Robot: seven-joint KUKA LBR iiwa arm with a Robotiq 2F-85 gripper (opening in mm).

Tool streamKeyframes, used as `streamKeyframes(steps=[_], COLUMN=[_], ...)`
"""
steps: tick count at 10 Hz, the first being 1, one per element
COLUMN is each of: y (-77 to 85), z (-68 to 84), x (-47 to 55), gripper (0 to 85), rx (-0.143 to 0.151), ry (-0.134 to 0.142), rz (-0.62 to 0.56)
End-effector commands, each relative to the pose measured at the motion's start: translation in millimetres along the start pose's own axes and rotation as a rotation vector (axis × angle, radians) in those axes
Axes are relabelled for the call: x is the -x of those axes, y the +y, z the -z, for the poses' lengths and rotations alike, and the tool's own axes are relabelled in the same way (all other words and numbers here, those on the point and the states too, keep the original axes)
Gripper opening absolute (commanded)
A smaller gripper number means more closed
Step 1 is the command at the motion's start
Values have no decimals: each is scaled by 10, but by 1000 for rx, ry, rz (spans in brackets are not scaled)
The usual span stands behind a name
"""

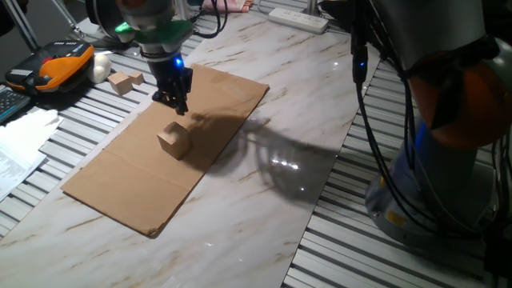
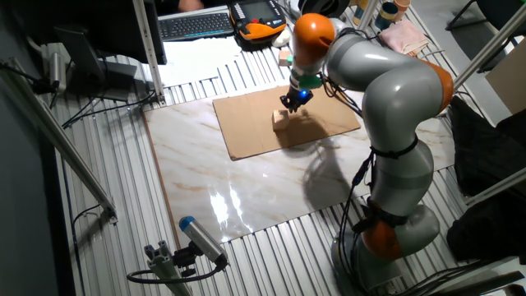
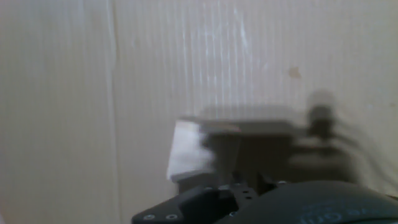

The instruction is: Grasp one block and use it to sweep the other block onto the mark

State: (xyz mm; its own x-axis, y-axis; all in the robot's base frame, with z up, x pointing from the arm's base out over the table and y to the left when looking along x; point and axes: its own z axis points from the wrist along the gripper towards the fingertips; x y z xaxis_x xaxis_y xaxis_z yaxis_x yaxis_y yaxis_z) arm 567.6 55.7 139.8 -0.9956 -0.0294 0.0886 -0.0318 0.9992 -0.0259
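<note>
The pale tan wooden cube (image 1: 174,140) sits on the brown cardboard sheet (image 1: 120,180), also seen in the other fixed view (image 2: 281,120). In the blurred hand view its lit face (image 3: 185,152) shows left of centre, and the rest lies in shadow. My gripper (image 1: 180,104) points down just behind the cube, well above the cardboard (image 2: 246,131), and does not touch the cube. It also shows in the other fixed view (image 2: 292,102). Its dark fingers look closed together with nothing between them. A small brownish dot mark shows at the upper right of the hand view.
Two smaller tan wooden pieces (image 1: 124,82) lie off the cardboard's far left corner. A black and orange device (image 1: 56,68), a white lump (image 1: 101,66) and papers (image 1: 20,148) lie at the left. The arm's base and cables (image 1: 448,160) stand at the right.
</note>
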Motion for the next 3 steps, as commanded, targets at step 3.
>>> streamKeyframes(steps=[3], y=[29], z=[48], x=[-139], gripper=[0], rx=[2], ry=[55], rz=[100])
